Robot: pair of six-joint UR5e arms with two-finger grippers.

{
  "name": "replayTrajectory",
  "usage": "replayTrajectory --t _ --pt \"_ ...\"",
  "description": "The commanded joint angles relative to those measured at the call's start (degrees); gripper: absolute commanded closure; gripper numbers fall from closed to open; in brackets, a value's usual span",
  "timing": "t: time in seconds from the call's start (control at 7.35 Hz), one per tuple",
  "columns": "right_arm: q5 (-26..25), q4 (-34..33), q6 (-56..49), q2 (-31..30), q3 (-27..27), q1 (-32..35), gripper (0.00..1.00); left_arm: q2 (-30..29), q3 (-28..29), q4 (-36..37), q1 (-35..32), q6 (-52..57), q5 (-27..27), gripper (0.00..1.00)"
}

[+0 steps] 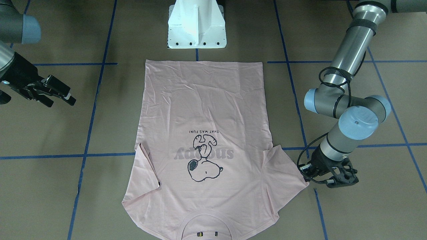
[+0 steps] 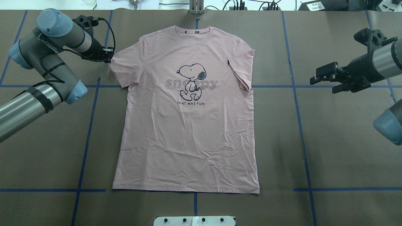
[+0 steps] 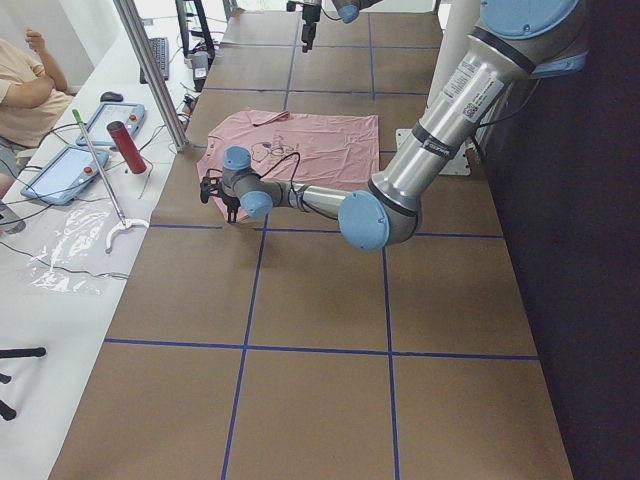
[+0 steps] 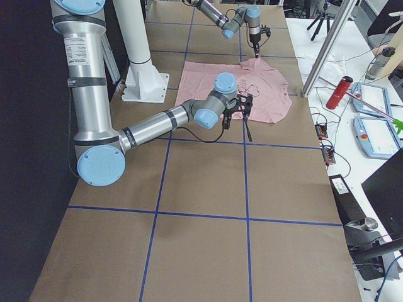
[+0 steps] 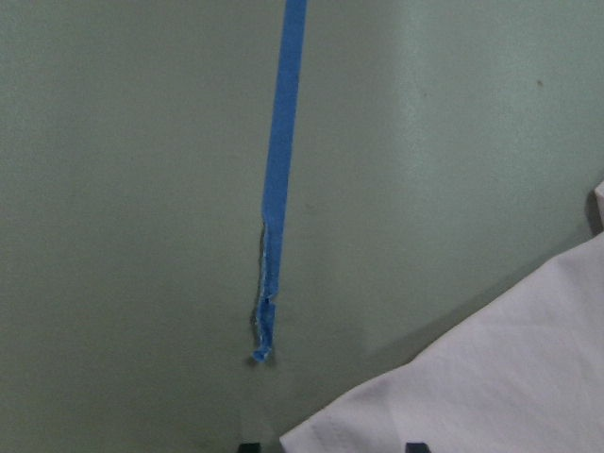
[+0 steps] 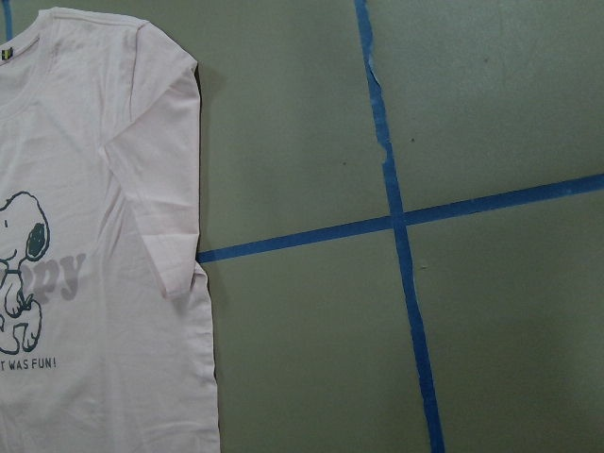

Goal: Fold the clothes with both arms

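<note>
The pale pink T-shirt lies flat on the brown table, print up, with its collar at the far edge. It also shows in the front view. The sleeve on my right side is folded inward over the body. My left gripper is low at the tip of the other sleeve. In the left wrist view the sleeve corner lies between its two fingertips; it is nearly shut. My right gripper hovers open and empty over bare table, well to the right of the shirt.
The white pedestal base stands just beyond the shirt's hem. Blue tape lines cross the table. A desk with tablets and a red bottle lies past the collar edge, behind a metal post.
</note>
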Motion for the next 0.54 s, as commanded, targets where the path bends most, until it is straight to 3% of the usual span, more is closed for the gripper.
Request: replayTrajectory --t 0.0,0.41 --pt "0.03 0.00 -0.03 0.05 0.02 0.00 0.00 -1.64 -2.69 0.84 -0.04 -5.13 0.03 1.00" --pt "0.29 -0.09 -0.03 0.49 -0.16 0.00 0.00 -6.64 -3.68 1.64 3.45 -13.93 0.29 1.00"
